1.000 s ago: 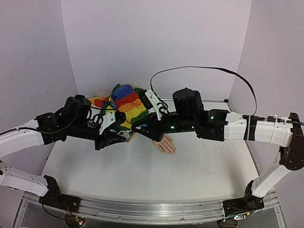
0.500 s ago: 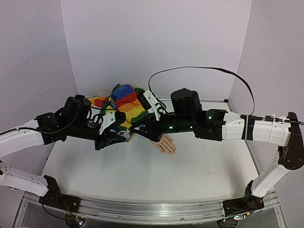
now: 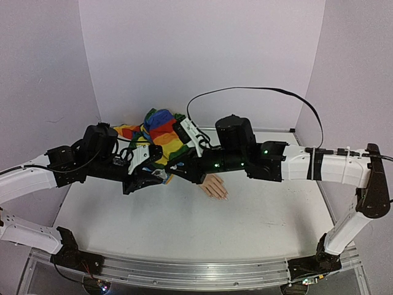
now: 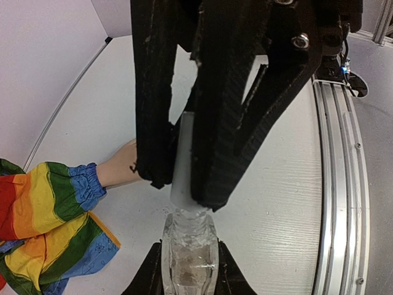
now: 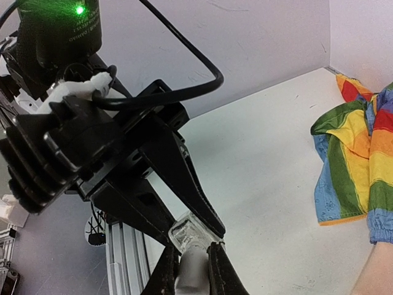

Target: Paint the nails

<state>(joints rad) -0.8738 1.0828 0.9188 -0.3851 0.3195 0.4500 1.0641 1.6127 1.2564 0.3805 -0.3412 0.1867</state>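
My left claw [image 4: 189, 267] pinches the clear bottle [image 4: 188, 243], and my right claw [image 5: 193, 270] is clamped on its white cap [image 4: 183, 157]. I should hold the bottle steady, twist the cap about its own axis, then lift straight. The nails [image 3: 223, 196] lie just below, tipping the mannequin hand [image 3: 214, 185].

Each arm pairs glossy white tubular links [image 3: 336, 168] with bulky matt black joint housings [image 3: 235, 132], some dotted with small green lights [image 3: 265, 151]. A thin black cable [image 3: 258, 88] arches off the right arm [image 3: 288, 165]. The right gripper [image 4: 180, 190] has long ribbed black fingers [image 4: 227, 123] fixed by silver screws [image 4: 300, 41].
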